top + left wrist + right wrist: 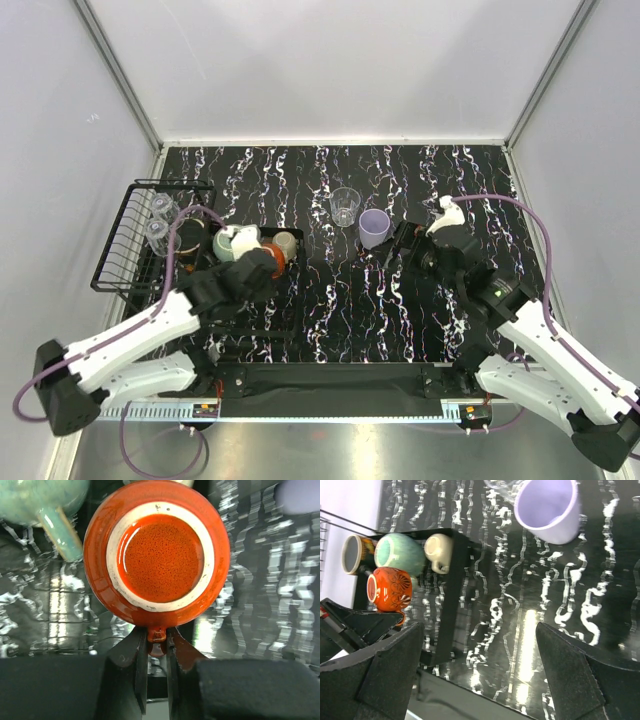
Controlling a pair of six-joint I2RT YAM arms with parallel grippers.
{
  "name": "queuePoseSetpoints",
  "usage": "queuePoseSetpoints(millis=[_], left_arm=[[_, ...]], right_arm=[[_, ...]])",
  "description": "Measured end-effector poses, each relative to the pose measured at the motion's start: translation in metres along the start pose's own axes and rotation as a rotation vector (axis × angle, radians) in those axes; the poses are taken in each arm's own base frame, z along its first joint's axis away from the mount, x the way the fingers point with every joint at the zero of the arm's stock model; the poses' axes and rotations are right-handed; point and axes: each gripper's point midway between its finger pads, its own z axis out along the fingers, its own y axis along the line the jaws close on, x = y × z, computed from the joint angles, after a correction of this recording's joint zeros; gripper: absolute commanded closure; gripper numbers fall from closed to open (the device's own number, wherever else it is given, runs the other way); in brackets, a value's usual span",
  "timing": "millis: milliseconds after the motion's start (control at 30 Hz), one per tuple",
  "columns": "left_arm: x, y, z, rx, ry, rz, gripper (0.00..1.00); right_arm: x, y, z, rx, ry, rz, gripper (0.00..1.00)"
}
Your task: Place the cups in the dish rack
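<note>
The left gripper (156, 640) is pinching the red cup (157, 555) by its handle, jaws nearly closed, the cup's body lying straight ahead of them; the right gripper (479, 630) is gaping empty.

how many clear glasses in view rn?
3. Two clear glasses sit in the dish rack's basket end, far left; the third stands on the table just behind the lavender cup. The left arm could hide others.
</note>
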Motion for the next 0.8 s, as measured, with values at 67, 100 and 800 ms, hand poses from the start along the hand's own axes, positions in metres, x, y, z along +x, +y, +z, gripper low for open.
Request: queuePoseSetpoints(millis=[67,100,800], left_arm=[[0.009,0.003,0.009,-0.051,0.018,0.044,1.00],[0.014,0.005,0.013,-0.075,0.026,0.067,1.00],[0.051,0.009,0.048,-0.207,0.067,0.111,1.00]], right_arm=[[0.000,-0.006,-0.002,0.024,-0.003,-0.014,0.00],[0.000,-0.008,-0.002,0.030,-0.004,-0.017,0.00],[0.006,-0.019,0.006,0.080,0.011,-0.037,0.00]])
